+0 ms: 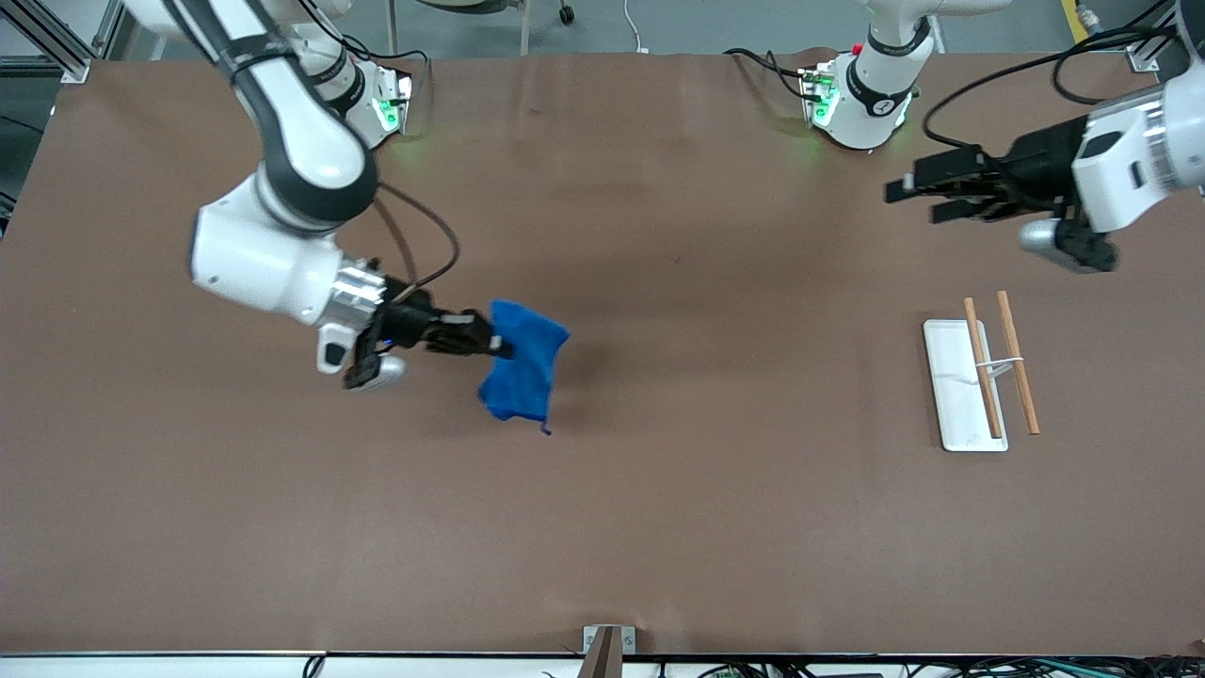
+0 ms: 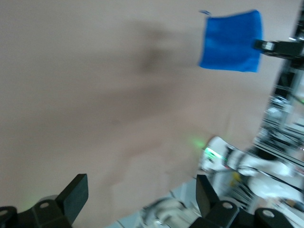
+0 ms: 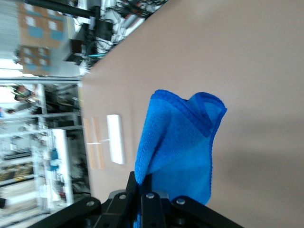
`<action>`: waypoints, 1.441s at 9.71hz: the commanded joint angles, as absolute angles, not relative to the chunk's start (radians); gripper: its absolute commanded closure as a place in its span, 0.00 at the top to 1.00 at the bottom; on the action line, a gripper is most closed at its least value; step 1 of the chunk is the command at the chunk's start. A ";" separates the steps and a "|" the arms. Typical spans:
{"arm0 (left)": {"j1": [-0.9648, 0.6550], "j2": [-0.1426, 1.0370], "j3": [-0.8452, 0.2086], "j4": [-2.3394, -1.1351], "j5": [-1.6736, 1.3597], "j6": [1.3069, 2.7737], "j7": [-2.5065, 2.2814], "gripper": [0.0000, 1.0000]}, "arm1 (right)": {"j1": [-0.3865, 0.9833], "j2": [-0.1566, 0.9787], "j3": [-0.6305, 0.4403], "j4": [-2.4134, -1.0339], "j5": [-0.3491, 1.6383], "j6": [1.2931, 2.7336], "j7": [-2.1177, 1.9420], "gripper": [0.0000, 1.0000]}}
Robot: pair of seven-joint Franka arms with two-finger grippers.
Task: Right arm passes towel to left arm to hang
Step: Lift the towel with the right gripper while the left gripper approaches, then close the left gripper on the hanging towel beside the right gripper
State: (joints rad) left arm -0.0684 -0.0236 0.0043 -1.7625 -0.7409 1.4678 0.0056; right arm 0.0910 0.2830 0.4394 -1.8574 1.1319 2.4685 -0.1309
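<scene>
- Right now my right gripper (image 1: 494, 341) is pinched shut on one edge of the towel (image 1: 522, 372), sitting left of centre in the front view. The cloth hangs off my fingertips, up off the table (image 1: 659, 527), with its little corner loop dangling at the lowest tip.
- In the right wrist view the towel (image 3: 178, 147) is folded over itself. I only have a small bite of it, so no jerky moves on the way over.
- My left gripper (image 1: 918, 193) is at the upper right of the front view, up in the air and pointing toward the towel. Its fingers (image 2: 76, 192) are spread wide apart with nothing between them.
- There's still a big stretch of bare table between my two hands, so I'd say the handover hasn't really started.
- My plan is to carry the towel across toward the left arm's end and keep it high, so the hanging part doesn't drag.
- I want a free edge showing clear of my right fingers, so the left has something to grab without us bumping.
- The right shouldn't let go until the left has closed on cloth.
- The rack (image 1: 979, 377), a white base with two wooden rods, sits at the right of the front view, below my left hand. I'd grab the towel high so it drapes over a rod.
</scene>
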 commanded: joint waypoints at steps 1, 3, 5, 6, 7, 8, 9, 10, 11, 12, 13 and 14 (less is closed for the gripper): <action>-0.071 -0.028 0.023 -1.924 -0.906 1.473 0.157 1.00 | 0.095 0.267 0.503 -1.839 1.346 2.488 -0.144 0.00; -0.071 -0.012 0.031 -2.073 -1.070 1.477 0.321 1.00 | 0.094 0.267 0.561 -1.807 1.501 2.487 -0.143 0.00; -0.071 0.024 0.031 -2.140 -1.164 1.480 0.408 1.00 | 0.094 0.268 0.606 -1.781 1.673 2.484 -0.196 0.00; -0.071 0.035 0.029 -2.160 -1.214 1.480 0.416 1.00 | 0.095 0.267 0.614 -1.781 1.772 2.476 -0.251 0.00; -0.071 0.043 0.031 -2.204 -1.300 1.482 0.417 1.00 | 0.098 0.267 0.638 -1.779 1.867 2.476 -0.302 0.00; -0.072 0.044 0.029 -2.233 -1.359 1.483 0.420 0.99 | 0.097 0.267 0.650 -1.781 1.922 2.474 -0.343 0.00; -0.074 0.041 0.028 -2.259 -1.418 1.483 0.420 0.99 | 0.100 0.267 0.653 -1.781 1.952 2.473 -0.348 0.00; -0.078 0.041 0.026 -2.279 -1.487 1.502 0.420 0.99 | 0.098 0.267 0.669 -1.779 2.000 2.459 -0.348 0.00; -0.092 0.041 0.015 -2.286 -1.575 1.567 0.420 0.99 | 0.097 0.267 0.687 -1.773 2.046 2.450 -0.351 0.00; -0.118 0.043 -0.006 -2.292 -1.624 1.639 0.420 0.99 | 0.097 0.268 0.693 -1.769 2.062 2.450 -0.351 0.00; -0.120 0.046 -0.043 -2.298 -1.641 1.682 0.422 0.99 | 0.097 0.268 0.704 -1.763 2.080 2.450 -0.353 0.00; -0.120 0.046 -0.079 -2.302 -1.672 1.734 0.420 0.99 | 0.098 0.268 0.704 -1.752 2.083 2.450 -0.356 0.00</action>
State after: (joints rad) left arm -0.1162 0.0377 -0.0453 -2.2652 -1.6361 1.6697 0.3884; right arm 0.1113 0.2780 0.6882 -1.7577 2.0406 2.4550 -0.3289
